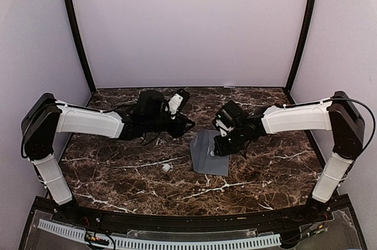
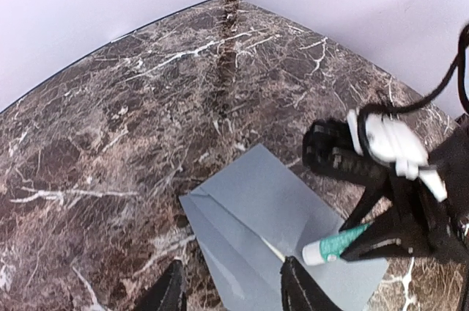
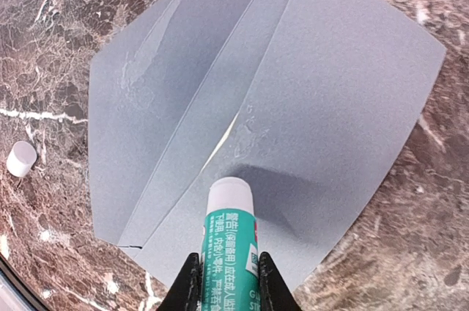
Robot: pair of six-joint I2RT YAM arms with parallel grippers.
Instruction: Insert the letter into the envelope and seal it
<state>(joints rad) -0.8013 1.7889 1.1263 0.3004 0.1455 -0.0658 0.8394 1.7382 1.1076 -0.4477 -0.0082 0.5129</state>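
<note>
Robot lab booth; plain white walls (image 1: 188, 26), marble-patterned table (image 1: 118, 179), 2 bolted arms (image 1: 88, 121).

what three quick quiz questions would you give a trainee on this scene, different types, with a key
1. True or false: the right claw grips a teal glue stick whose uncapped tip points at the grey envelope.
2. Where is the small white cap?
A. on the glue stick
B. on the table, apart from the envelope
C. on top of the envelope
3. Fill in: the left claw hangs by the envelope's far left corner with its jaws ____ and nothing between them.

Key: 1 true; 2 B; 3 open
</note>
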